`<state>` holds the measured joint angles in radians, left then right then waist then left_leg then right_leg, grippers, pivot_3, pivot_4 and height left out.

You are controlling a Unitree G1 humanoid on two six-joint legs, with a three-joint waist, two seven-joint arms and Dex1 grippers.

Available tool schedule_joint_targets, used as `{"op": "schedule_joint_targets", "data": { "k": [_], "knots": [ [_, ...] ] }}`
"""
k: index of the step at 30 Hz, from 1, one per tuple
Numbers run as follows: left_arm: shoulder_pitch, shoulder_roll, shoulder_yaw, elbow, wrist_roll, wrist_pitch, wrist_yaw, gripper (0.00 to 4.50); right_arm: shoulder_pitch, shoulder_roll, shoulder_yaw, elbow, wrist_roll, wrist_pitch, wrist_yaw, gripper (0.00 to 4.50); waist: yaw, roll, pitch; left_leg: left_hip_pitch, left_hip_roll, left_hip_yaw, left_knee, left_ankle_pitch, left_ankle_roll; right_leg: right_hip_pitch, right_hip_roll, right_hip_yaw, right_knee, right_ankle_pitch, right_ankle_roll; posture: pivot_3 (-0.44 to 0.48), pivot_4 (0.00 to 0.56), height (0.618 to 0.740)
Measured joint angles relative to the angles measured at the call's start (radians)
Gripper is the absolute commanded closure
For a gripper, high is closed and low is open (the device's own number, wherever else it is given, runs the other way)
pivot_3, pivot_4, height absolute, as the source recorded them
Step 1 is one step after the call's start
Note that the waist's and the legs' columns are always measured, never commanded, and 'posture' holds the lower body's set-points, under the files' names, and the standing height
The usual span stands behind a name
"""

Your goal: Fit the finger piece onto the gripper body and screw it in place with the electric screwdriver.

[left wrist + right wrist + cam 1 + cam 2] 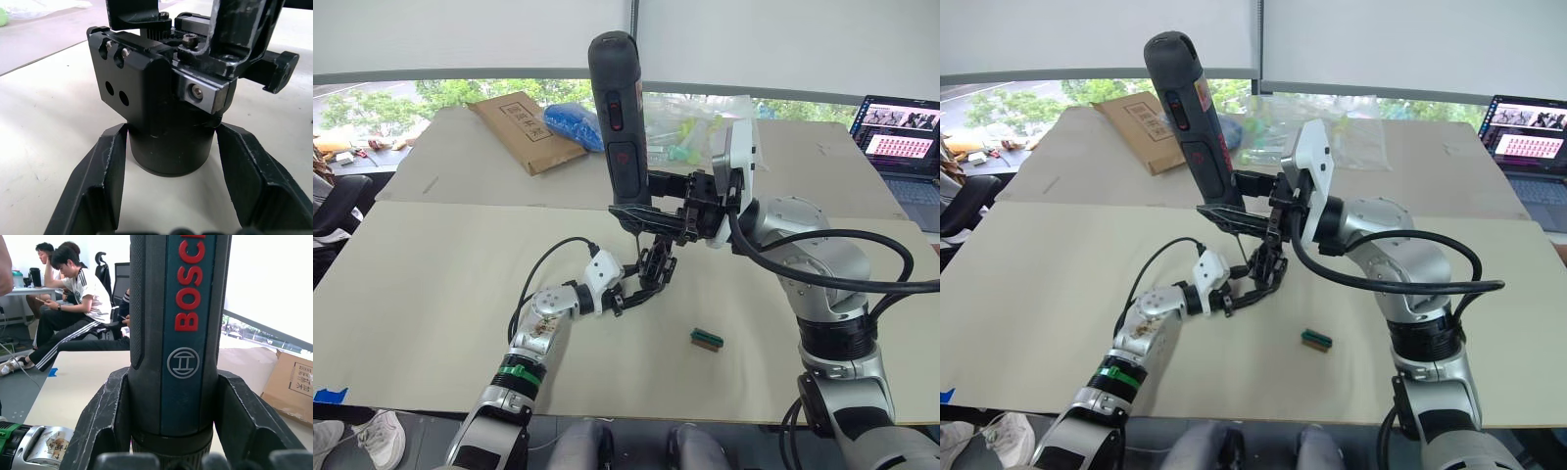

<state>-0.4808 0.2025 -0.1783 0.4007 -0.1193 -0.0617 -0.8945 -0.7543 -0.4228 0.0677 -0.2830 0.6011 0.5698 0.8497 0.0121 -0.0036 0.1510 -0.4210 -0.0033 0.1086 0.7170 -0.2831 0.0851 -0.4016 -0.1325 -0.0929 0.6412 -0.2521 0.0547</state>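
Screwdriver and body are held so that the bit can meet the screw from above. The right tool (pixel 651 196) is clamped around the lower part of the electric screwdriver (pixel 617 108), which stands almost upright over the middle of the desk (pixel 431 284); its thin bit points down at the gripper body (pixel 656 266). The left tool (pixel 636 291) has its two fingers closed on the round base of the gripper body and keeps it steady just above the desk, probably so that the body does not turn when the screw is driven. The finger piece seems to be already on the body, under the bit, but among the black parts one cannot separate it clearly. The head views give the alignment of screwdriver over body and also a small green-and-brown block (pixel 707 339) lying apart on the desk, toward the robot's right. The left wrist view shows what they hide: a hex screw (pixel 196 91) in a metal part of the body. The right wrist view shows the red lettering on the screwdriver and people (pixel 73 298) sitting in the background.
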Motion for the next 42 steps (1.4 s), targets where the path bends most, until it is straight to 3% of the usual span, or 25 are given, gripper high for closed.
{"op": "schedule_joint_targets", "data": {
  "k": [42],
  "knots": [
    [-0.005, 0.006, -0.004, -0.002, 0.000, 0.003, -0.001, 2.23, 0.053, 0.003, 0.005, 0.025, -0.067, -0.087, 0.068, 2.55, 0.000, 0.000, 0.000, 0.000, 0.000, 0.000, 0.000, 0.000, 0.000, 0.000, 0.000, 0.000, 0.000, 0.000, 0.000, 0.000, 0.150, 0.740]
  ]
}}
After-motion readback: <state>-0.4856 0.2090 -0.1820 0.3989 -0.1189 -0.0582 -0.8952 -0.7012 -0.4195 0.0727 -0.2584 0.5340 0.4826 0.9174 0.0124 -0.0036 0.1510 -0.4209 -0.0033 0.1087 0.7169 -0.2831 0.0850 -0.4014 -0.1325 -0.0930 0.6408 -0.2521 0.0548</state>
